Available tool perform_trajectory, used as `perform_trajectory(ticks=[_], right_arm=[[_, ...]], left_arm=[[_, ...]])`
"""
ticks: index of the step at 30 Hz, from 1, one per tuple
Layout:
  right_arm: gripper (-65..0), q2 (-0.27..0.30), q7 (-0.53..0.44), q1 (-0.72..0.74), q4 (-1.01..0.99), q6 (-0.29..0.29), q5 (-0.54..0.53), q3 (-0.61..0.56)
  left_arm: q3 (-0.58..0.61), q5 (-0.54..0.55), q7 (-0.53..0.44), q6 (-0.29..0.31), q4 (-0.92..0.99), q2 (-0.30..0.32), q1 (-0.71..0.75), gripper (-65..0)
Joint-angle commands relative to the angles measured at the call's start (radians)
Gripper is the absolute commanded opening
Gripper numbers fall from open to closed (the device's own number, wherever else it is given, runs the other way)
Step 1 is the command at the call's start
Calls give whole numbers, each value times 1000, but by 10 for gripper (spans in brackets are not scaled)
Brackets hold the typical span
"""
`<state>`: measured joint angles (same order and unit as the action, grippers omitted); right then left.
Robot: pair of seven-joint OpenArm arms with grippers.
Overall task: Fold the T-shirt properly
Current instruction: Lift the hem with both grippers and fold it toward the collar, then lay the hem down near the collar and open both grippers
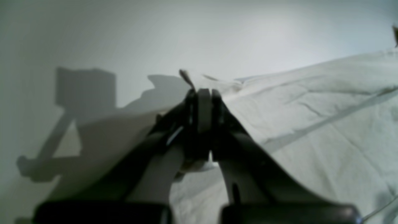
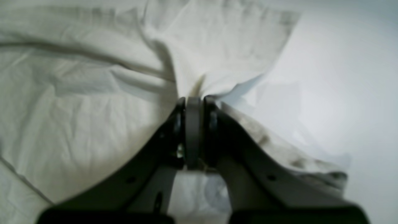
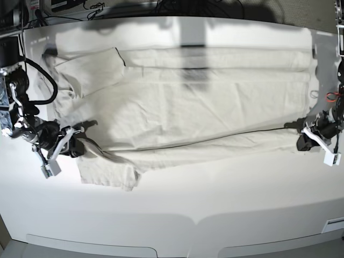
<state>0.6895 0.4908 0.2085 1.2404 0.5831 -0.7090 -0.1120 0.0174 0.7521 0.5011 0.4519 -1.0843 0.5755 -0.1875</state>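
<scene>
T-shirt (image 3: 188, 102) lying wrinkled, cream, spread lengthwise along bench (image 3: 177, 215) far edge | I'm seeing left pincer (image 3: 302, 129) and right pincer (image 3: 80, 141) each clenching its near-edge fabric

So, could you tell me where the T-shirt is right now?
In the base view, the T-shirt lies spread lengthwise across the table, pinched at either end by the right gripper and left gripper.

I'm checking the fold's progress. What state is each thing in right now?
T-shirt: spread lengthwise across the table, wrinkled, near long edge pinched at both ends.
Left gripper: jaws shut on the T-shirt's hem end.
Right gripper: jaws shut on the T-shirt by the near sleeve.
Table: white, T-shirt lying on it.
</scene>
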Motion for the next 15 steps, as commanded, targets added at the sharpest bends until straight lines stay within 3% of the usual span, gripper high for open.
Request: perform_trajectory(ticks=[1, 6, 15], right_arm=[[-650, 25, -18, -3, 32, 0, -10, 49], [-650, 24, -13, -127, 101, 0, -10, 194], [-650, 24, -17, -286, 223, 0, -10, 339]], left_arm=[[-26, 14, -23, 8, -17, 24, -14, -650], [-84, 15, -14, 23, -26, 23, 8, -650], [-109, 14, 3, 27, -145, 23, 87, -650]])
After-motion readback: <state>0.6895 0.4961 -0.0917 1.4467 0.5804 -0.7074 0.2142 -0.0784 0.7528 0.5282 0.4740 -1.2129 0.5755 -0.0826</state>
